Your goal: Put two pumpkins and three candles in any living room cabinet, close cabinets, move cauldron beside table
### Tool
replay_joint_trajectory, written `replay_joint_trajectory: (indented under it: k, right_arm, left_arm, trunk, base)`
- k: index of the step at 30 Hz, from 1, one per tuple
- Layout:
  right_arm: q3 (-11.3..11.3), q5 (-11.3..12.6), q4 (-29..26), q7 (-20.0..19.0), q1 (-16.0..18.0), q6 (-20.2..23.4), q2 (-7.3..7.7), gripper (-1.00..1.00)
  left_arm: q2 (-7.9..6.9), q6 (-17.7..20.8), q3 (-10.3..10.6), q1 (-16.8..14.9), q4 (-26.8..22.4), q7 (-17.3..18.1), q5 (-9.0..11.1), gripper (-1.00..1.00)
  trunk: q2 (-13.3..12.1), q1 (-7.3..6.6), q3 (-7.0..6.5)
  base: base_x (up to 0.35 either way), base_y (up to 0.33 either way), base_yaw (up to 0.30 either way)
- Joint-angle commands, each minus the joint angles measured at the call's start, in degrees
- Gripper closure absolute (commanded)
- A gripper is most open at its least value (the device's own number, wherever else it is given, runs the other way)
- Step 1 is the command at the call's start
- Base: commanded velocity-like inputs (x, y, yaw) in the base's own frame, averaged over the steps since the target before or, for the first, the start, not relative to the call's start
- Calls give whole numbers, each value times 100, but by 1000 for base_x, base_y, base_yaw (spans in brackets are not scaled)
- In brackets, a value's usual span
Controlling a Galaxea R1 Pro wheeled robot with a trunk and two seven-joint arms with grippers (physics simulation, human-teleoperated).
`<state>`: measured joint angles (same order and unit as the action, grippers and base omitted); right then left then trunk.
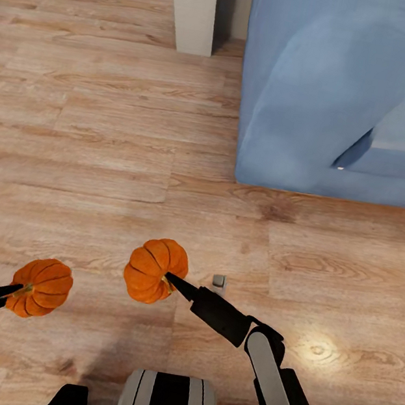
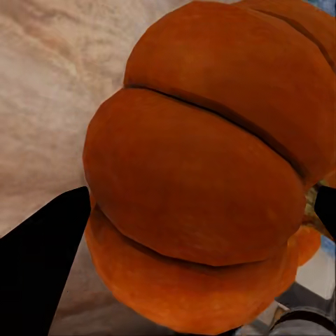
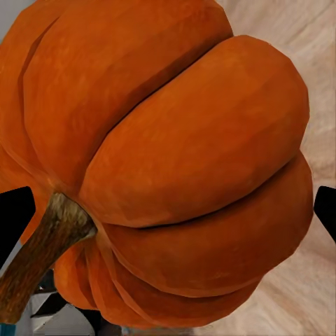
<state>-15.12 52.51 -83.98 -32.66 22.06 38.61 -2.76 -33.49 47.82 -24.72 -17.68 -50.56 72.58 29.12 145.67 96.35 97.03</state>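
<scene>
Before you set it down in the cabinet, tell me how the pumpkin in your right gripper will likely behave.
The pumpkin in the right gripper looks rigid: its ribs show no denting, so it probably won't squash. Its rounded body will likely roll or rock on release unless set on a flatter face. The right gripper grips near the stem, so the pumpkin may pivot during fast moves.
</scene>
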Motion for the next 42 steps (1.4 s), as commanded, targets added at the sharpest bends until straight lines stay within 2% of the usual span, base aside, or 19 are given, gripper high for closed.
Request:
replay_joint_trajectory:
  k: [1, 2, 3, 4, 7, 11, 14, 22, 28, 35, 40, 42]
  right_arm:
    - [-1, -11, 2, 6, 0, -3, -17, 100]
    - [-14, -33, 3, 22, 0, -3, -29, 100]
    - [-61, -156, 4, 76, 0, -5, -41, 100]
    - [-83, -215, 4, 101, 0, -8, -45, 100]
    - [-105, -263, 5, 122, 0, -48, -48, 100]
    - [-112, -268, 5, 133, 0, -356, -48, 100]
    - [-119, -257, 5, 135, 0, -436, -49, 100]
    - [-271, -286, 245, 146, 0, -714, -49, 100]
    - [-286, -272, 246, 361, 1, -740, -49, 100]
    - [-289, -259, 257, 417, 0, -732, -53, 100]
    - [-554, -281, 266, 418, 2, -743, -56, 100]
    - [-585, -283, 267, 419, 1, -742, -57, 100]
  left_arm:
    - [-113, 69, -1, 6, -1, 154, -24, 100]
    - [-214, 116, -3, 9, -3, 276, -29, 100]
    - [-391, 172, -1, 18, -5, 452, -34, 100]
    - [-471, 196, 0, 23, -6, 558, -36, 100]
    - [-585, 277, 1, 32, -6, 781, -44, 100]
    - [-729, 385, 10, 53, -6, 1022, -41, 100]
    - [-777, 434, 4, 75, -14, 1085, -45, 100]
    - [-790, 471, 2, 81, -94, 1091, -47, 100]
    - [-791, 473, 2, 81, -103, 1091, -49, 100]
    - [-791, 473, 2, 81, -103, 1091, -51, 100]
    - [-791, 473, -13, 89, -103, 1091, -46, 100]
    - [-791, 473, -29, 89, -103, 1091, -46, 100]
  trunk:
    - [-2, -2, -23]
    - [-3, -4, -45]
    - [-4, -7, -67]
    - [-6, -10, -89]
    - [-10, -17, -156]
    - [-15, -28, -244]
    - [-19, -35, -311]
    - [-30, -56, -488]
    - [-38, -71, -621]
    - [-47, -89, -783]
    - [-47, -89, -787]
    - [-47, -89, -787]
  base:
    - [0, 0, 0]
    - [0, 0, 0]
    - [0, 0, 0]
    - [0, 0, 0]
    - [0, 0, 0]
    - [0, 0, 0]
    - [0, 0, 0]
    - [0, 0, 0]
    - [0, 0, 0]
    - [0, 0, 90]
    - [0, 0, 263]
    - [0, 0, 277]
